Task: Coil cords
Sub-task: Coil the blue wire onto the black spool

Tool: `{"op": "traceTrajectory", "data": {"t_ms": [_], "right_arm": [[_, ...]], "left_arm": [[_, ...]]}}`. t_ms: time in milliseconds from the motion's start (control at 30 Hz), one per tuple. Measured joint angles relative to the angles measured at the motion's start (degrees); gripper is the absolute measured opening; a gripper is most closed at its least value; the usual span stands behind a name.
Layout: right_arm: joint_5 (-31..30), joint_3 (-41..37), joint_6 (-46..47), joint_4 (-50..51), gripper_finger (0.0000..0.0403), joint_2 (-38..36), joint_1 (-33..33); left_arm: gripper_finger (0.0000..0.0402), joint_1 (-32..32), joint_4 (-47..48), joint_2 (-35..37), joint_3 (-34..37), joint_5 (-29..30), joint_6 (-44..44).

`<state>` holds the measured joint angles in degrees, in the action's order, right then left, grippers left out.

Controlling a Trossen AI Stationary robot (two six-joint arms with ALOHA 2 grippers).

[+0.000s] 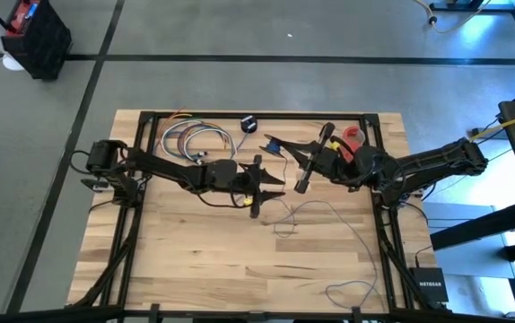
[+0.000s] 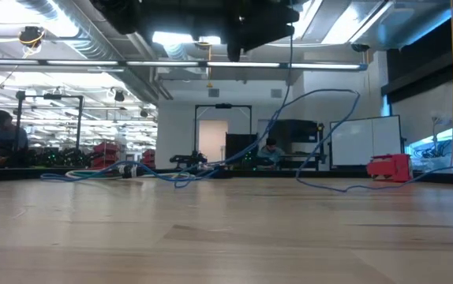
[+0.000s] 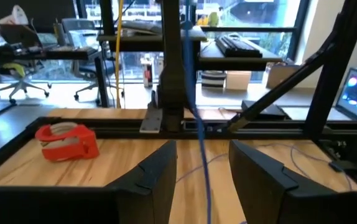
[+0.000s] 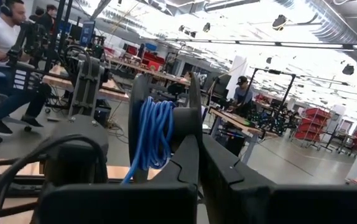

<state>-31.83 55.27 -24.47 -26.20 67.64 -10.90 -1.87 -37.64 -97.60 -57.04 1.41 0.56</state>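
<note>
Cords [image 1: 316, 213]: part wound on spool [image 4: 155, 130] clamped by right end effector [image 1: 304, 170], remainder trailing loose across desk [image 1: 195, 269]; left end effector [image 3: 202, 180] released, strand between fingers; coiling unfinished.

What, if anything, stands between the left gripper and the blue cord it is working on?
Nothing visible does. In the left wrist view the cord runs straight down through the gap between the left gripper's open fingers, with only bare table around. The red tape roll lies well off to one side.
</note>
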Motion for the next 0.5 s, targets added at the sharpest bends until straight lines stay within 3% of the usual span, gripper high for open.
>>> {"op": "traceTrajectory", "data": {"t_ms": [133,367,500], "right_arm": [[0.1,0.0,0.0,-0.1,0.0005,0.0,0.0],[2.0,0.0,0.5,-0.3,0.0005,0.0,0.0],[1.9,0.0,0.5,-0.2,0.0005,0.0,-0.1]], "left_arm": [[0.0118,0.1,-0.9,-0.4,0.0,0.0,-0.9],[0.0015,0.4,-1.8,-1.9,0.0,0.1,-1.5],[0.0008,0.5,1.0,-1.2,0.1,2.5,-2.0]]}}
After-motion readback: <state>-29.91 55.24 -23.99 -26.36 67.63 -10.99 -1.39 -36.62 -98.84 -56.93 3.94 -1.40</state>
